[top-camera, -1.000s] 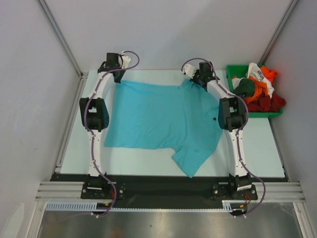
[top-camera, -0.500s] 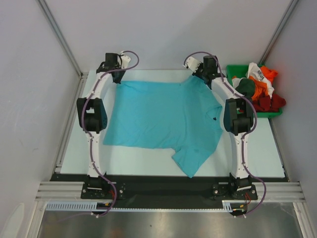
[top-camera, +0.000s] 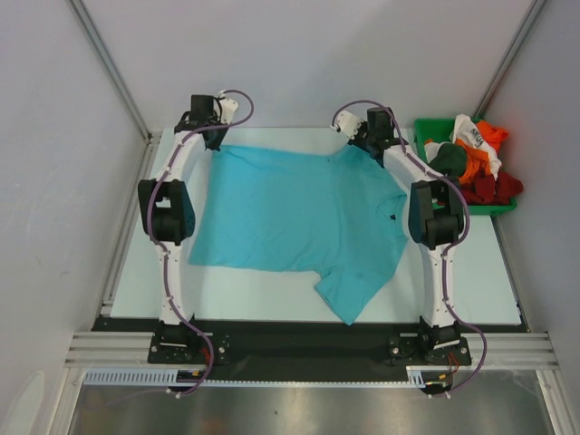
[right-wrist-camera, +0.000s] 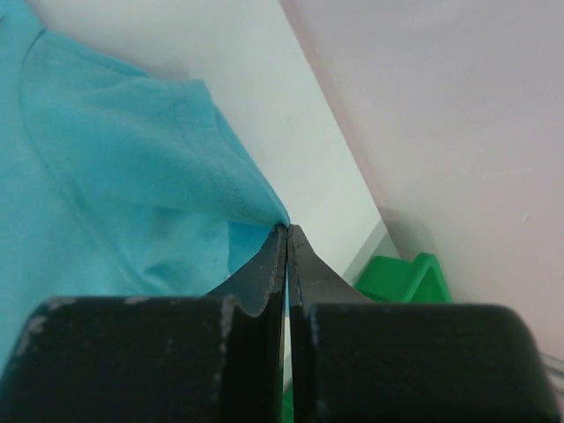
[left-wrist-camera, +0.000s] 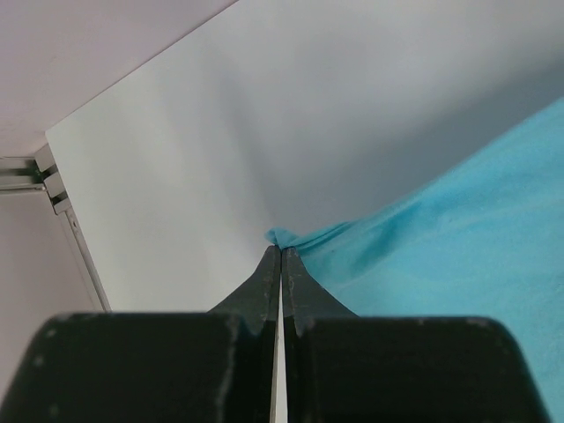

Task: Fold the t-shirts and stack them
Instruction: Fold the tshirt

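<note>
A turquoise t-shirt [top-camera: 290, 213] lies spread flat on the white table, one sleeve pointing toward the near edge. My left gripper [top-camera: 217, 149] is shut on its far left corner; in the left wrist view the tips [left-wrist-camera: 280, 249] pinch a small tuft of the turquoise cloth [left-wrist-camera: 458, 238]. At the far right, my right gripper [top-camera: 357, 146] is shut on the other sleeve's edge, and the right wrist view shows the tips [right-wrist-camera: 286, 227] clamping the hem of the cloth [right-wrist-camera: 115, 176]. More t-shirts [top-camera: 476, 161], orange, red, dark green and white, are heaped in the bin.
A green plastic bin [top-camera: 424, 128] stands at the table's far right corner, close to my right wrist, and its rim [right-wrist-camera: 401, 278] shows in the right wrist view. Metal frame posts and white walls enclose the table [top-camera: 471, 272]. A black strip runs along the near edge.
My right wrist has risen a little, drawing the sleeve corner with it. The left elbow has swung slightly left. Both grips have held.
</note>
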`<state>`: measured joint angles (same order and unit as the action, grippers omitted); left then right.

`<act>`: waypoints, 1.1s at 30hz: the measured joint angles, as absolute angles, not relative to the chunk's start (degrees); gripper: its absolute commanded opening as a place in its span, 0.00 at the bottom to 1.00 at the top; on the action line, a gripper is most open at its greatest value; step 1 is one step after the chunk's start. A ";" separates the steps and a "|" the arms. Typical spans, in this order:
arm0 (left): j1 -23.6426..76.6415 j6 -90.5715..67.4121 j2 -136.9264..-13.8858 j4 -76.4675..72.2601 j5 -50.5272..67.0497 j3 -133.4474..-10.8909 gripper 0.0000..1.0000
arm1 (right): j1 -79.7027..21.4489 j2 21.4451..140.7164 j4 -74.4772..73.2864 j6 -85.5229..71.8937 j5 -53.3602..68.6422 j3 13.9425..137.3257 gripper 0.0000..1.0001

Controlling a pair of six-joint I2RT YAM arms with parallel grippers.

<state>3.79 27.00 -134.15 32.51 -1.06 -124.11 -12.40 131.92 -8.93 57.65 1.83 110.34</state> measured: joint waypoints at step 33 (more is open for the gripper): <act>3.73 28.51 -114.50 25.19 0.86 -95.35 0.01 | -15.49 101.45 -12.80 55.96 1.32 77.69 0.00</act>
<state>3.73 28.51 -114.50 25.19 0.86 -95.35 -15.49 101.45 -12.80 55.96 1.32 77.69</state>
